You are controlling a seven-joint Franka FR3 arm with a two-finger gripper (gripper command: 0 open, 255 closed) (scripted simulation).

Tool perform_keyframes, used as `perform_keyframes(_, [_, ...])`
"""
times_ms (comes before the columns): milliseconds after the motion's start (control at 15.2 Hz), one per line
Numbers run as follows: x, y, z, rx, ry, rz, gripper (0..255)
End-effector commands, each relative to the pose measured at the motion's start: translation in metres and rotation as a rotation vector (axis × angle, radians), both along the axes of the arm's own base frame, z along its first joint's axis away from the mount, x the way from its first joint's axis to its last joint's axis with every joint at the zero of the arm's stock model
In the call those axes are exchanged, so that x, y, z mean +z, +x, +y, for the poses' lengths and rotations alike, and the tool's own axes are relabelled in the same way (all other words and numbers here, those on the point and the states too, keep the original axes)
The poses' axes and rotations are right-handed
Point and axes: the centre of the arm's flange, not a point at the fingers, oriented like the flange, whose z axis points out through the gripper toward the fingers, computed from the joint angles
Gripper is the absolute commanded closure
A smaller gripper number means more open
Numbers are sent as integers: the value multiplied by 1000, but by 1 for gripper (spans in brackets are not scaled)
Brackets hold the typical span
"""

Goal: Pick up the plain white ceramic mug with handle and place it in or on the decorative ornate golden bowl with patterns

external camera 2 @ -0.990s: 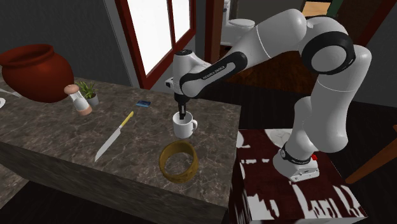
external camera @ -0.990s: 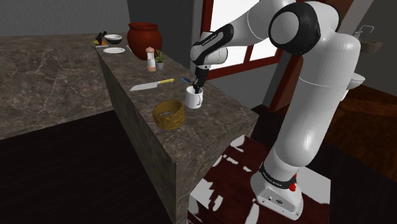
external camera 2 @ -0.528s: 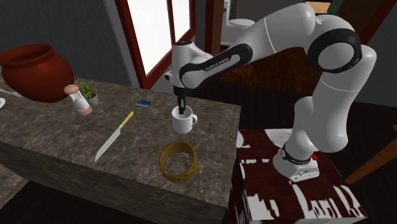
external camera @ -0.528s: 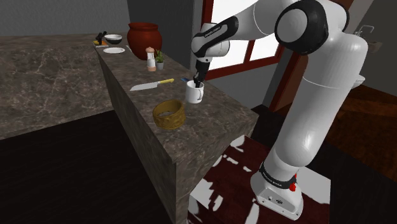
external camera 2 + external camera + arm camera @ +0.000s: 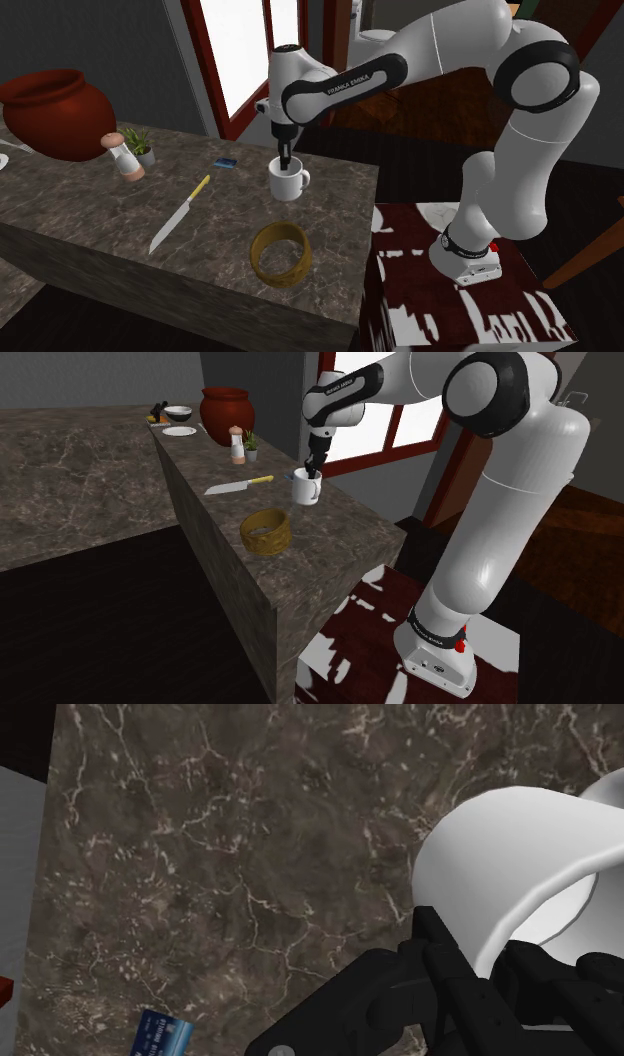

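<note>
We log the gripper [image 5: 313, 472] higher than a second ago, still clamped on the rim of the white mug [image 5: 307, 490]. The mug rose with it and is now higher above the golden bowl [image 5: 262, 542] and slightly farther from it. The arm's wrist and forearm lifted too, away from the bowl.

a long bench of dark brown veined stone [image 5: 330, 537] crossed the room. behind it, daylight shone bright through a red-framed window [image 5: 240, 50]. a plain grey wall [image 5: 90, 377] stood beyond, and a reddish-brown wooden floor [image 5: 570, 542] lay alongside.
</note>
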Motion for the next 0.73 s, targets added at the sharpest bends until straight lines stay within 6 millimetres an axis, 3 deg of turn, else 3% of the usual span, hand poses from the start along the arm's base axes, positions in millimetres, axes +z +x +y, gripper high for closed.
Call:
perform_keyframes(0, [11, 1, 0, 0, 0, 0, 255])
perform_keyframes(660, [64, 1, 0, 0, 0, 0, 255])
